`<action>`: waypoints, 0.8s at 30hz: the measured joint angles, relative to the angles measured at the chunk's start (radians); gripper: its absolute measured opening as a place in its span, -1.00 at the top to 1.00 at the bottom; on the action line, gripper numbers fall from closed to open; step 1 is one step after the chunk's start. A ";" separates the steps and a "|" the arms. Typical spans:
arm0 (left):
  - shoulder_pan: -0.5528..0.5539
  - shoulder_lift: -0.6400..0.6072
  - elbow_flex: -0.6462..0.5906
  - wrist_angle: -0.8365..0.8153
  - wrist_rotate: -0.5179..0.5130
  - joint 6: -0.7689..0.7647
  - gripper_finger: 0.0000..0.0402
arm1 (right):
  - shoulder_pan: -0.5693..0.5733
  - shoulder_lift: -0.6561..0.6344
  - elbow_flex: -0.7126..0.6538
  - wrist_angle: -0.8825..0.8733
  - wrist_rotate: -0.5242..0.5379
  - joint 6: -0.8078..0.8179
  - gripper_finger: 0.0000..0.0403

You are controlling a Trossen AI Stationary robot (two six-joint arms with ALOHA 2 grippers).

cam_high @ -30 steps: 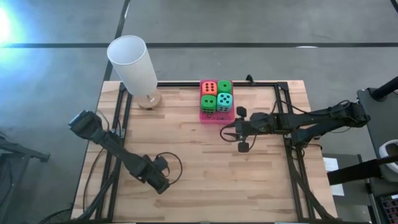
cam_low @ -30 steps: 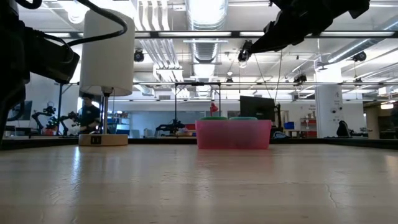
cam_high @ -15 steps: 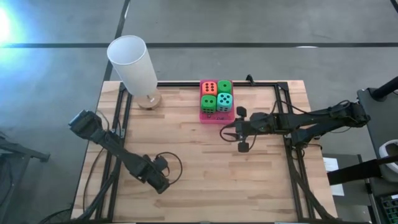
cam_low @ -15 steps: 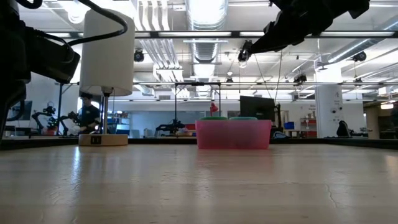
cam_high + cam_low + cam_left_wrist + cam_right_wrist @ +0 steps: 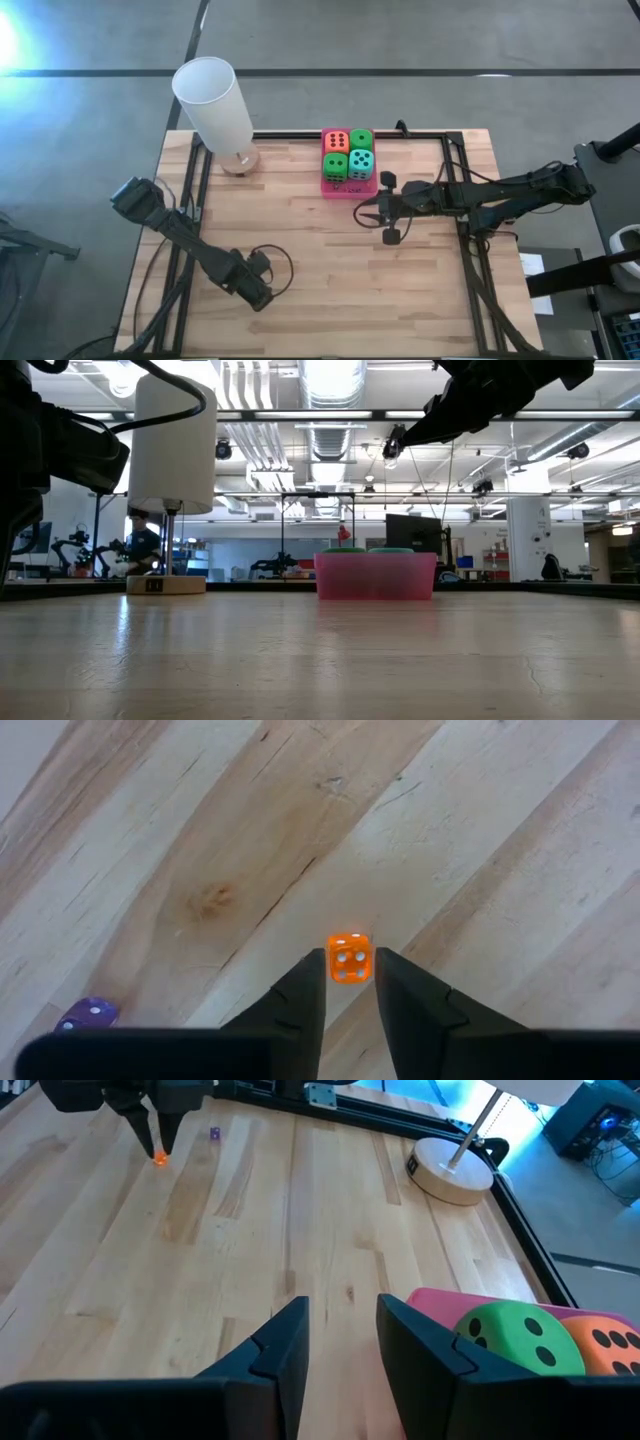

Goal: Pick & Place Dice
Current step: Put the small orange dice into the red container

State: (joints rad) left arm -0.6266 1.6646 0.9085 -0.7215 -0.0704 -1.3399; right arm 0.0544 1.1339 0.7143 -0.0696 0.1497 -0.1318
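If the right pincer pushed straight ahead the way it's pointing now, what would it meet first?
Likely nothing close: the right pincer points across bare tabletop, passing beside the pink tray of dice. Far ahead sits the left pincer, closed on a tiny orange die; depth is uncertain.

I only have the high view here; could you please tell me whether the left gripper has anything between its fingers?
Observer: Yes. The left gripper is shut on a small orange die, with a finger against each side.
Operator: Thank you. Is anything else lying near it?
Observer: A small purple die lies on the table close by, apart from the fingers.
Operator: And is the right gripper carrying anything?
Observer: No. The right gripper is open, with nothing between its fingers.
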 joint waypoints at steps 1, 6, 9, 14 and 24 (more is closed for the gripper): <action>0.000 0.000 0.000 0.001 0.000 0.000 0.51 | 0.000 0.000 0.000 0.000 0.000 0.000 0.41; 0.000 0.000 0.000 0.015 -0.001 0.005 0.41 | 0.000 0.000 0.000 0.000 0.000 0.000 0.44; 0.000 0.000 0.000 0.022 -0.014 0.008 0.34 | 0.000 0.000 0.000 0.000 0.000 -0.002 0.46; 0.000 0.000 -0.050 0.058 -0.013 0.002 0.29 | 0.000 0.000 0.000 0.000 0.000 0.000 0.47; 0.012 -0.003 -0.056 0.054 0.022 0.030 0.62 | 0.000 -0.001 0.000 0.001 0.000 0.000 0.42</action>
State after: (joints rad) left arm -0.6144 1.6615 0.8524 -0.6674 -0.0480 -1.3100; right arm 0.0544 1.1334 0.7143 -0.0689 0.1497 -0.1316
